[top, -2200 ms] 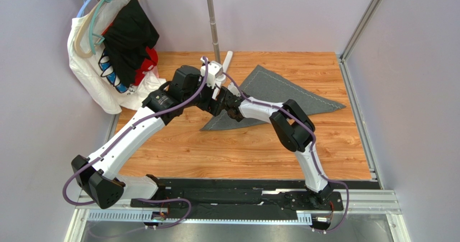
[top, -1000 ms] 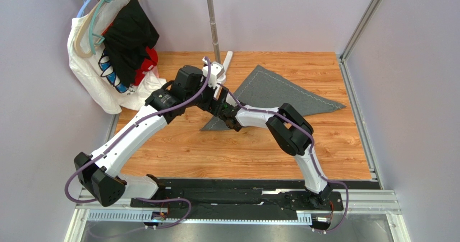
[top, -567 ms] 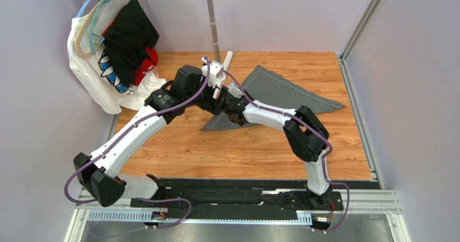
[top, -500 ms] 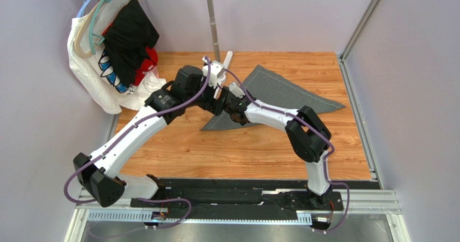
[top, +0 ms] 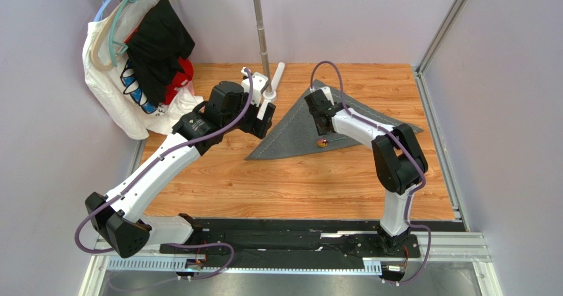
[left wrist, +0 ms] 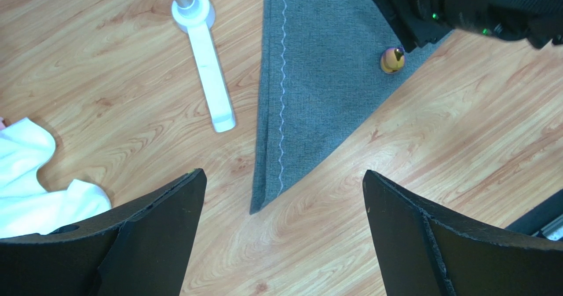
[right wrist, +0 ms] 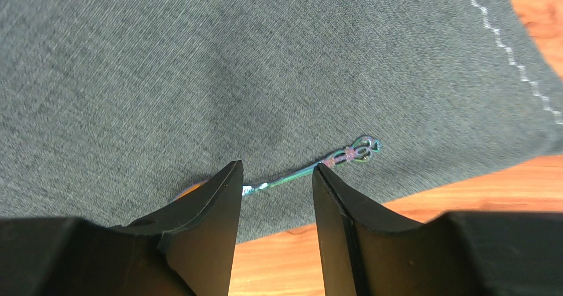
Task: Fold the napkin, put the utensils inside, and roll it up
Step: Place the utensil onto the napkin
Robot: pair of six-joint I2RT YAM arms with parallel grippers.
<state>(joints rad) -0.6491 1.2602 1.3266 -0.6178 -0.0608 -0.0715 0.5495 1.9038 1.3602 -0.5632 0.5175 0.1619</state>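
The napkin (top: 294, 134) lies flat as a grey triangle on the far part of the wooden table (top: 297, 184), its near-left corner pointing toward the left arm. A thin utensil (right wrist: 343, 155) with a curly handle end and an orange tip rests on the cloth close to the near edge. The right gripper (top: 322, 130) hangs just above it, fingers apart, holding nothing. The left gripper (left wrist: 281, 184) is spread wide and empty above the napkin's near-left corner. Just left of the napkin stands a white stand foot (left wrist: 210, 65) with a metal pole. Clothes on hangers (top: 142, 58) sit at the far left.
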